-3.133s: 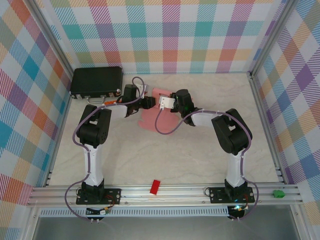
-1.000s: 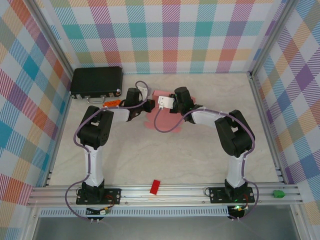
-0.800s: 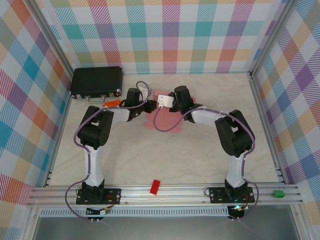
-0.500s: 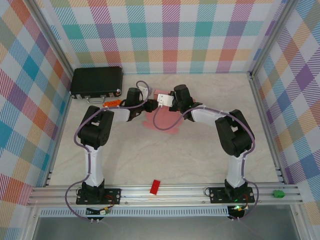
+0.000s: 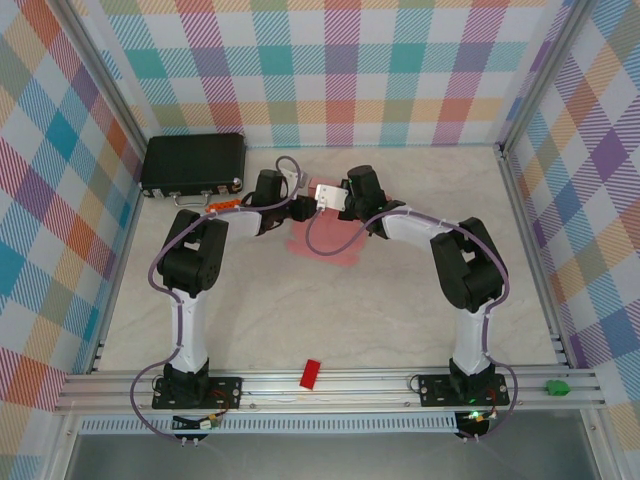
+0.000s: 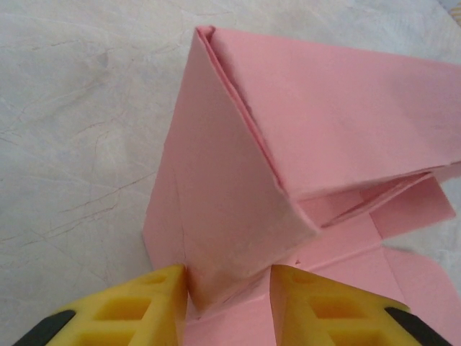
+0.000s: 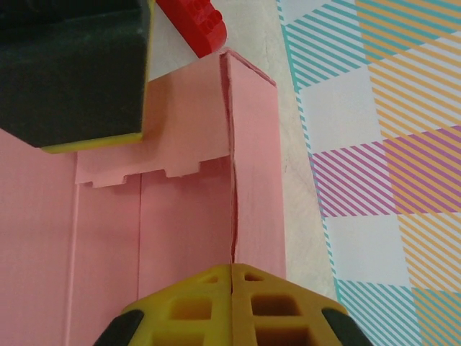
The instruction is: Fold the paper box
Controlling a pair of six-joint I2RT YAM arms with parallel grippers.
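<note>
Along the near edge an aluminium rail (image 5: 380,392) carries a small red block (image 5: 311,373) between the two arm bases and a green piece (image 5: 556,386) at its right end. Both arms rise from their bases and bend at the elbow. The left arm (image 5: 187,262) sends its forearm away and to the right, and the right arm (image 5: 467,265) sends its forearm away and to the left, so the two wrists meet head to head over the far middle of the pale tabletop (image 5: 300,310). The left end effector (image 6: 229,306) has its yellow fingers (image 6: 140,310) parted, with a raised corner of the card standing in the gap between them. The right end effector (image 7: 232,292) is closed, its fingers pressed together on the thin doubled edge of an upright panel. The paper box (image 5: 335,250) sits beneath and just on the near side of both wrists. It is a light-pink sheet partly flat on the tabletop, creased in parallel lines, with one wall folded up into a tent-like ridge and a notched flap edge showing in the right wrist view. Past the top corner of that upright panel lies a red studded block (image 7: 191,25). Farther off at the left rear, a black case (image 5: 193,163) sits close to the plaid wall (image 5: 340,70)
</note>
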